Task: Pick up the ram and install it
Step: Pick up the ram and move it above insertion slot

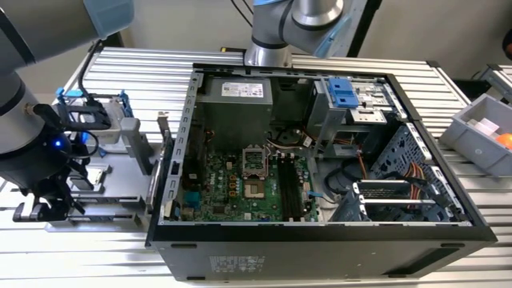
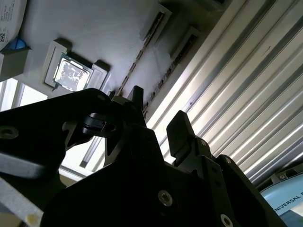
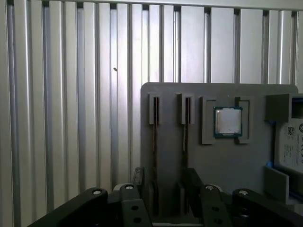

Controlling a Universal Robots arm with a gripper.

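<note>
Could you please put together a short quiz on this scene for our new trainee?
1. True or false: the gripper holds a ram stick.
2. What lies on the grey holder beside the two slots? A) a processor chip B) a screwdriver C) a fan
3. In the exterior view, on which side of the open computer case is the gripper?

Key:
1. False: its jaws stand open, and the ram stick sits in its slot.
2. A.
3. The exterior view's left.
</note>
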